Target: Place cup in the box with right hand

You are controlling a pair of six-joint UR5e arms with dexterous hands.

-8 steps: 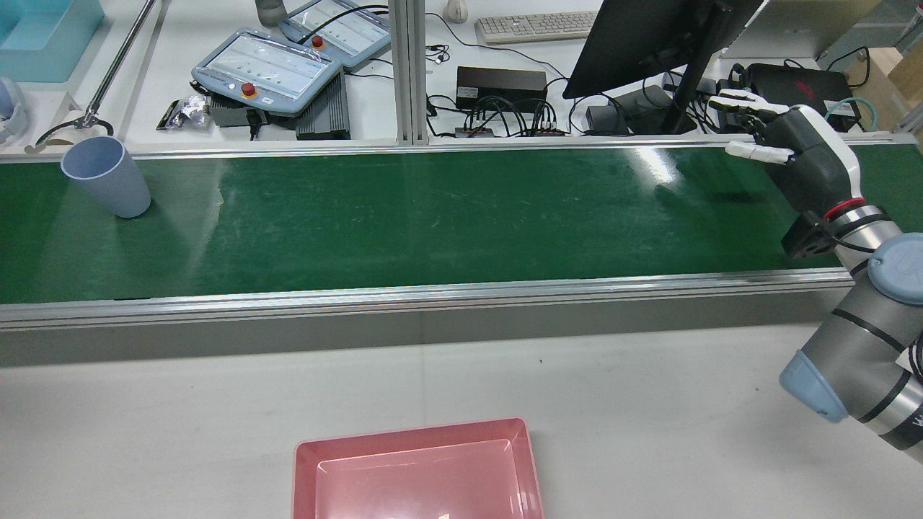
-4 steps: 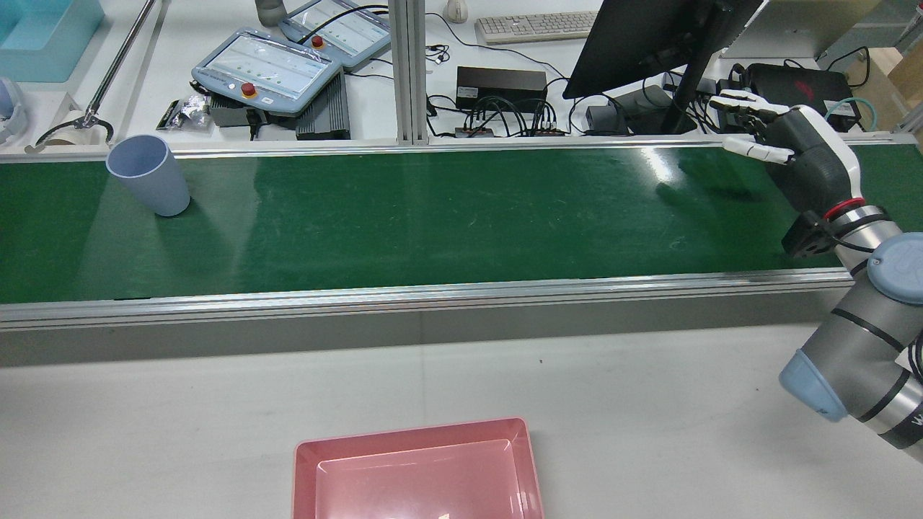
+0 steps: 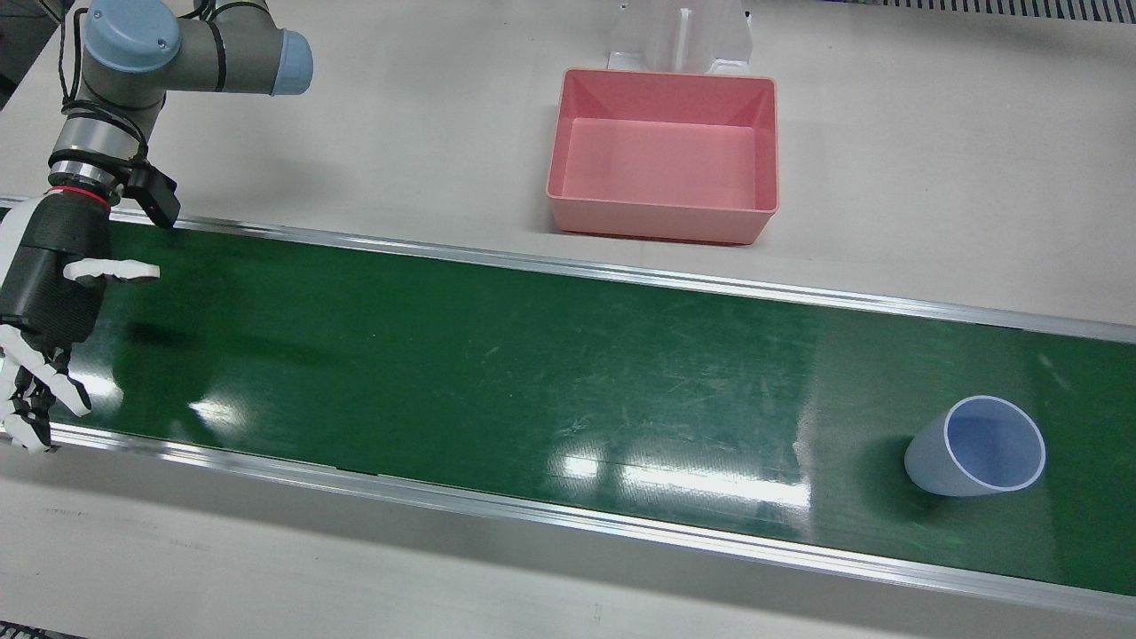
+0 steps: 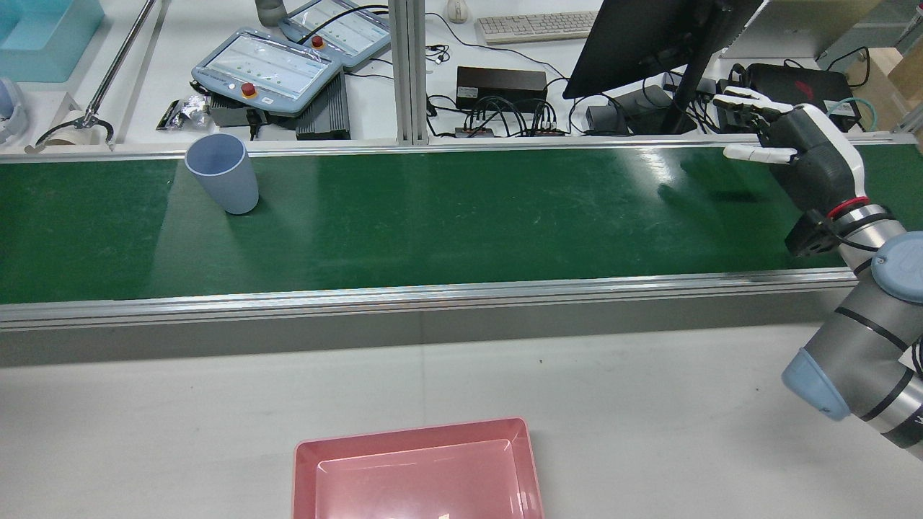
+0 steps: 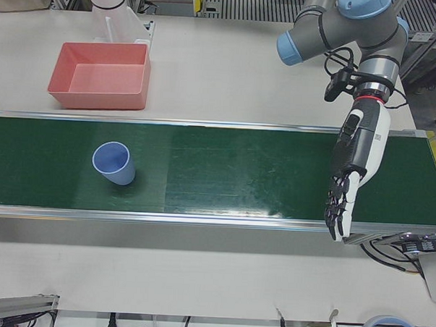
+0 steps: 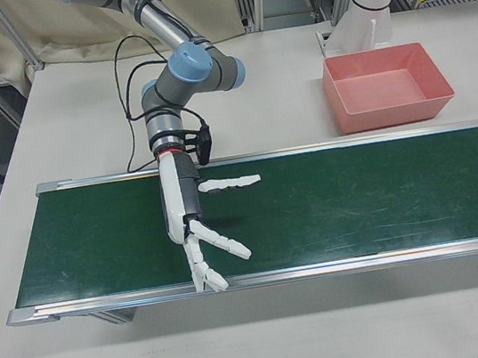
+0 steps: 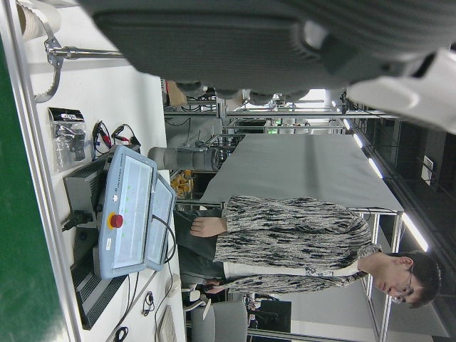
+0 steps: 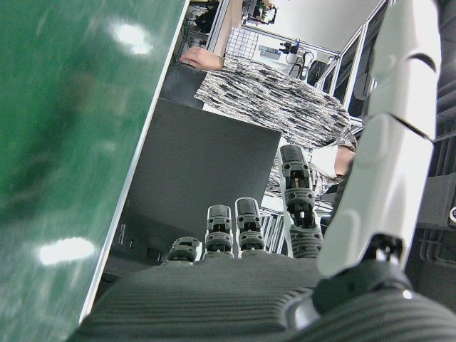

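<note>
A pale blue cup [image 4: 220, 173] stands upright on the green belt [image 4: 469, 223] toward its far left in the rear view. It also shows in the front view [image 3: 972, 448] and the left-front view [image 5: 114, 164]. My right hand [image 4: 789, 151] is open and empty above the belt's far right end, far from the cup; it also shows in the front view [image 3: 44, 302] and the right-front view [image 6: 194, 226]. The pink box [image 4: 411, 430] sits empty on the white table, on the robot's side of the belt [image 3: 657, 217]. My left hand [image 5: 348, 176] is open and empty over the belt.
Behind the belt stand a monitor [image 4: 642, 36], two teach pendants [image 4: 267, 68], a keyboard [image 4: 537, 25] and cables. A white pedestal [image 3: 679, 35] stands behind the box. The belt has raised metal rails [image 4: 433, 295] along both edges.
The cup has travelled to the right along the belt in the rear view, toward my right hand. My right hand has barely shifted.
</note>
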